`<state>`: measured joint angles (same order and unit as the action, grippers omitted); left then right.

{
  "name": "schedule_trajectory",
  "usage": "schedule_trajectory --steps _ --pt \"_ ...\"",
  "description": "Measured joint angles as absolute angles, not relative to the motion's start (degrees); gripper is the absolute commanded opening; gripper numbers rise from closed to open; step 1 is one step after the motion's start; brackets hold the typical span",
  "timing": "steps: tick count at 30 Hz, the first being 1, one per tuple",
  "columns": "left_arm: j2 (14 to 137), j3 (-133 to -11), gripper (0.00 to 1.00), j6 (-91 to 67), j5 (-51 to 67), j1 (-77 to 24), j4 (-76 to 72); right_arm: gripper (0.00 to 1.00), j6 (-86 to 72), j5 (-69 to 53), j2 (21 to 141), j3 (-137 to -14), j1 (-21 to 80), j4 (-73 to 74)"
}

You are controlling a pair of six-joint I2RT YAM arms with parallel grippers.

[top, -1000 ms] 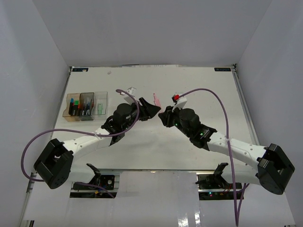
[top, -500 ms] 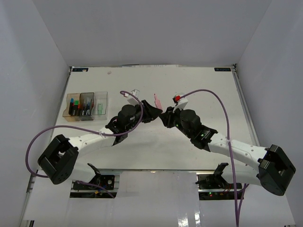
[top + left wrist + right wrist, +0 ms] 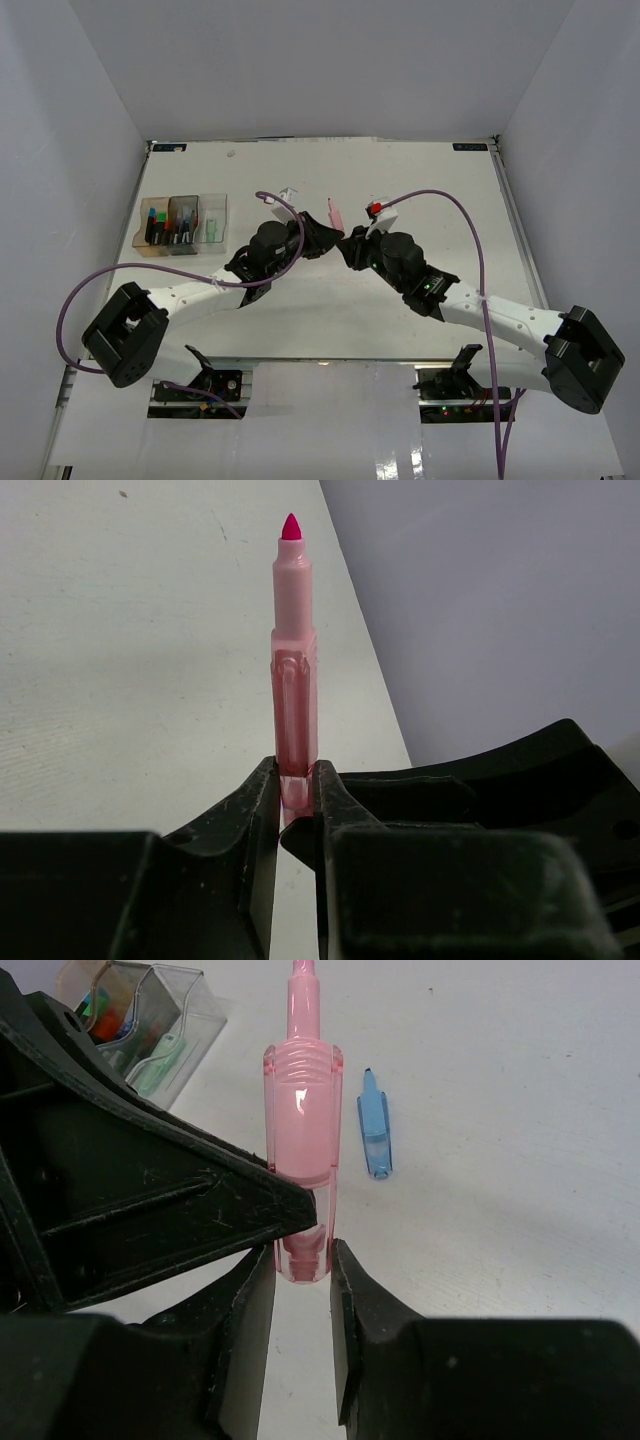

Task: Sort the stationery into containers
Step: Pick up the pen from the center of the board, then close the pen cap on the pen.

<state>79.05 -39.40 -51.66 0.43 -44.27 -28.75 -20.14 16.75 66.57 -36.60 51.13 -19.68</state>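
Your left fingers pinched the pink marker by its near end, mid-table, tip toward the far edge. Your right fingers flanked that end, grip unclear. The containers sat leftward.

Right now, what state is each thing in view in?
pink pen: uncapped, clamped at its base by left claw
left claw: shut on pink pen
right claw: opening around pink pen
blue tapered piece: lying loose on table
containers: open-topped, partly filled
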Motion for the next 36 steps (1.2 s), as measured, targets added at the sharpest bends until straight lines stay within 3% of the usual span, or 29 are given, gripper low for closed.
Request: schedule_trajectory --steps 3,8,13,23,30,36 --pt "79.0 -39.4 0.05 -50.6 0.5 -44.3 -28.8 0.35 -20.0 16.7 66.6 -36.6 51.1 -19.7" --pt "78.8 -39.4 0.01 -46.7 0.9 -43.5 -27.4 0.57 -19.5 16.3 65.3 -35.6 51.1 -19.4" --pt "78.6 -39.6 0.0 -40.9 6.4 -38.5 -24.4 0.68 -19.0 13.2 63.0 -35.2 49.0 -18.8" --pt "78.6 -51.0 0.0 -20.7 24.5 -26.4 -7.5 0.7 -15.6 -11.3 59.9 -36.2 33.3 -14.3" --pt "78.4 -58.4 0.0 -3.8 36.6 -26.4 5.8 0.7 -8.4 -27.9 63.8 -47.4 32.3 -8.3" --pt "78.1 -58.6 0.01 5.7 42.9 -26.4 14.2 0.69 -3.3 -34.8 66.6 -54.7 32.2 -4.4"
